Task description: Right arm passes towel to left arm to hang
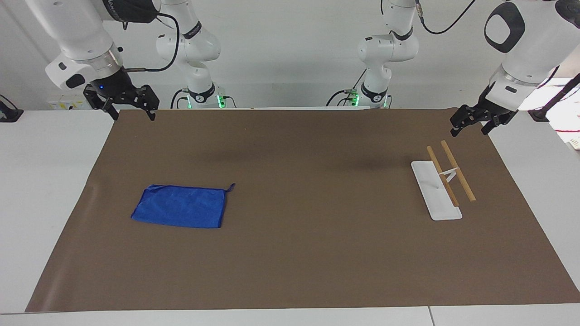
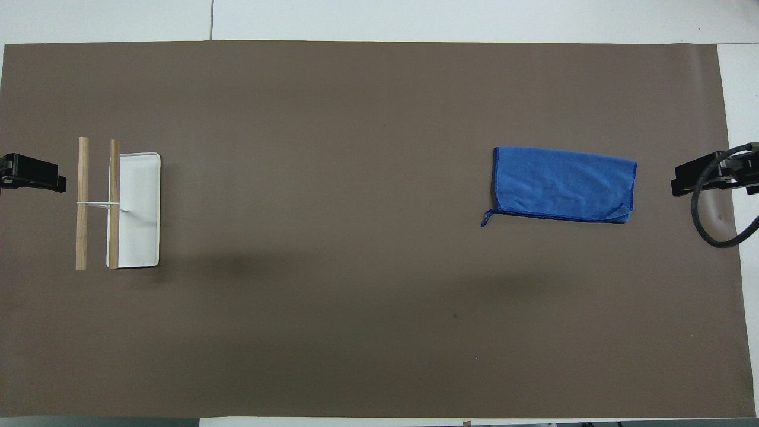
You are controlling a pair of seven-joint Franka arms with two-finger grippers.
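While both pincers, right (image 1: pixel 131 110) and left (image 1: pixel 471 125), hover open, towel (image 1: pixel 181 206) lies flat.

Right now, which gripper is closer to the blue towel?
Right. The right gripper hangs over the mat's edge at the towel's end of the table. The left gripper hangs at the table's left-arm end, above the wooden rack.

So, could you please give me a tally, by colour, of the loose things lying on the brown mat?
Blue: 1, the small rectangular blue cloth towel, flat at the right arm's end.
White: 1, the rack with its flat white base at the left arm's end.
Wood-coloured: 0, since the two wooden bars, raised over the base, are part of the rack.
Total: 2.
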